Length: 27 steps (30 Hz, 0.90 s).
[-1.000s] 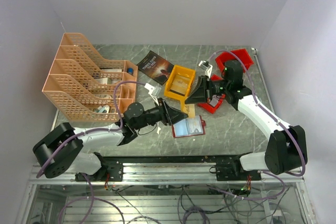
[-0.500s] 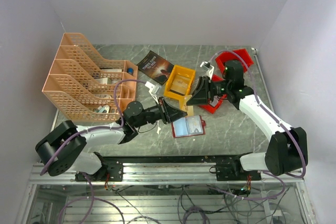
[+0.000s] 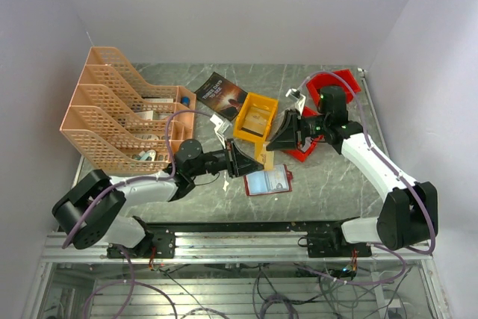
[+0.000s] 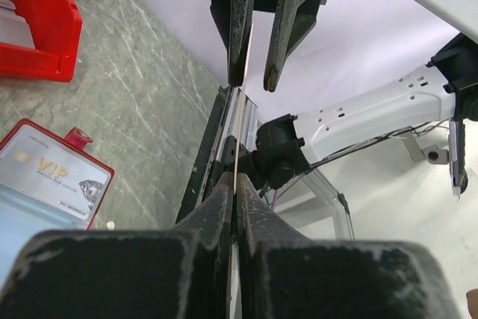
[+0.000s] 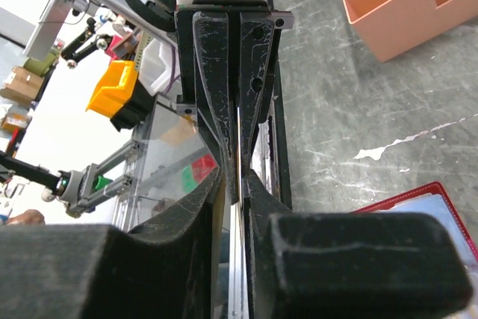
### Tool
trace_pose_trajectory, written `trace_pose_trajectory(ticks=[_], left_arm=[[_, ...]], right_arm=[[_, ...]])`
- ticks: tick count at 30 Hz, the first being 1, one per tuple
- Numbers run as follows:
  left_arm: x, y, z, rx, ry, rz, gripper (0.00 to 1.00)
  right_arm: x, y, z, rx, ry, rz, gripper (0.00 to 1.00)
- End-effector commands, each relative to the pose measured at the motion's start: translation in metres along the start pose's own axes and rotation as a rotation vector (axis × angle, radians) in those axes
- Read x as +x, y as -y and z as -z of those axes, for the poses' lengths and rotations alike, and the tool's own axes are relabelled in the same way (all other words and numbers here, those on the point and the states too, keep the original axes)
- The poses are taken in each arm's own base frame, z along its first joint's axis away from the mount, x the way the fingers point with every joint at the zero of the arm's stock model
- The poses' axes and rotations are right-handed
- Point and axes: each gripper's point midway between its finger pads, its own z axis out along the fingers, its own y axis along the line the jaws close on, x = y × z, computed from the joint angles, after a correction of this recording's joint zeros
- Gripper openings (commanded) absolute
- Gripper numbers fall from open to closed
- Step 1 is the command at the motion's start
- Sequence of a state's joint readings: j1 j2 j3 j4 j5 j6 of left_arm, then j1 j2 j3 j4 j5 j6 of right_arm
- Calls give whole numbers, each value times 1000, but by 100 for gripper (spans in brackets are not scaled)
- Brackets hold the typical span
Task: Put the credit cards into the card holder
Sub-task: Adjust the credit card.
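Note:
The dark red card holder [image 3: 267,181] lies open on the table, with a VIP card in its clear pocket [image 4: 52,177]. Its red corner also shows in the right wrist view [image 5: 437,199]. Just above it, my left gripper [image 3: 252,160] is shut on a thin card [image 4: 240,110], which I see edge-on. My right gripper [image 3: 272,142] faces it tip to tip. Its fingers [image 4: 287,20] stand a little apart around the card's far end. The left gripper's closed fingers [image 5: 213,72] fill the right wrist view.
A yellow bin [image 3: 255,117] stands just behind the grippers. A red bin is at the back right, and another [image 3: 302,149] is under the right arm. A dark book [image 3: 220,95] and a peach file organiser [image 3: 119,117] are at the left. The table's front rail runs close below.
My left gripper has drawn slightly back to the left with the card. The right gripper has barely shifted. The card holder has not moved.

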State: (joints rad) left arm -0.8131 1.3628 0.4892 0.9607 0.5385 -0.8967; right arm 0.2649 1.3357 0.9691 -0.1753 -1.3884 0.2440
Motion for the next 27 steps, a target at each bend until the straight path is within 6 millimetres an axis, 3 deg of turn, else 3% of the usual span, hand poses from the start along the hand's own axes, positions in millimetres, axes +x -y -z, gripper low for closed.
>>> trace_pose_trajectory(ticks=[1,6,10,12,14,19,23,27], left_arm=[[-4,2,0,40,-53,-32,7],[-8,-1,0,28,-72,-44,7],[-9,-3,-1,22,-82,-43,7],[-12,-9,1,-9,-61,-35,16],[-18,-16,8,-56,-9,-34,33],[-33,-31,44,-236,161,-53,47],[-32,-36,73,-300,287,-11,50],[-22,-42,84,-323,329,85,48]], right_arm=[[-2,-4,0,-11,-10,28,13],[-7,-6,-2,-9,-16,56,11],[-6,-5,-5,-12,-26,51,0],[-4,-3,-6,-13,-25,34,0],[1,2,-5,4,-17,11,0],[24,33,8,156,30,-31,0],[53,50,15,217,17,-43,0],[83,72,18,278,0,-132,0]])
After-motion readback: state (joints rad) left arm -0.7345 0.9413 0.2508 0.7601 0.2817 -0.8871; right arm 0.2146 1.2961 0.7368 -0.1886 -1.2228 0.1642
